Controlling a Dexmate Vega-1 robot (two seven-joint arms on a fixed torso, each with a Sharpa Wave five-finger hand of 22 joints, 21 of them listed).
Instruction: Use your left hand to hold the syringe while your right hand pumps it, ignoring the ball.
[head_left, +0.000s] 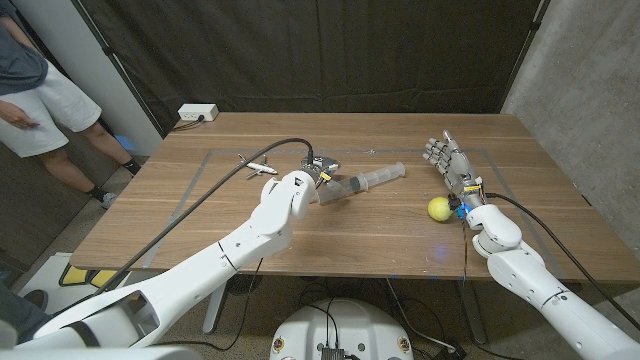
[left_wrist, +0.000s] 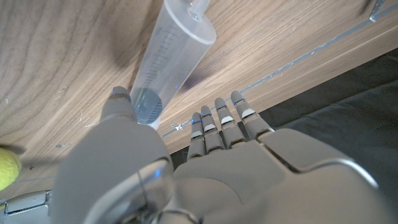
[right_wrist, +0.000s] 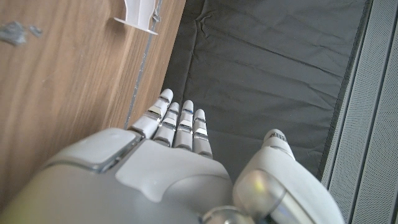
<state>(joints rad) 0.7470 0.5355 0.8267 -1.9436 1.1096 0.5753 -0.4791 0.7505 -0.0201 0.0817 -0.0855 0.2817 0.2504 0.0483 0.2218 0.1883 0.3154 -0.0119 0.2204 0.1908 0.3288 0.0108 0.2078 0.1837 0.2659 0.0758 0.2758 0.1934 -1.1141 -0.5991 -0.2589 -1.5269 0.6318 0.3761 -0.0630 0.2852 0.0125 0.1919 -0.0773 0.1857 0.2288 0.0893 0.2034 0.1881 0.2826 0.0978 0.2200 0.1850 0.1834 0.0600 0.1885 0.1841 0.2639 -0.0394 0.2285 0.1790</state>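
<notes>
The wooden bench (head_left: 380, 225) carries everything, with a dark curtain (head_left: 330, 50) hanging behind its far edge and thin pale tape lines (head_left: 190, 190) marking a rectangle on its top. At the far left a person (head_left: 40, 100) in grey shorts stands beside the bench.

My left arm (head_left: 200, 270) reaches in from the near left toward the middle, a black cable (head_left: 215, 190) looping over it. My left hand (head_left: 312, 180) sits at the near end of the syringe (head_left: 360, 183). In my left wrist view the thumb (left_wrist: 121, 106) lies against the barrel's end while the fingers (left_wrist: 224, 121) stretch out straight and close together on the other side, not wrapped round it; I cannot tell whether that amounts to a real hold.

My right arm (head_left: 540, 280) comes in from the near right. My right hand (head_left: 452, 165) stands with its fingers pointing away from me, held together and straight, thumb apart, grasping nothing. It is well apart from the syringe.

The syringe lies on its side near the bench's middle, clear barrel slanting, its plunger end toward my right hand.

A white power strip (head_left: 197, 114) sits at the far left edge. The yellow ball (head_left: 438, 208) rests just beside my right wrist. A small white object (head_left: 260, 169) lies left of my left hand.
</notes>
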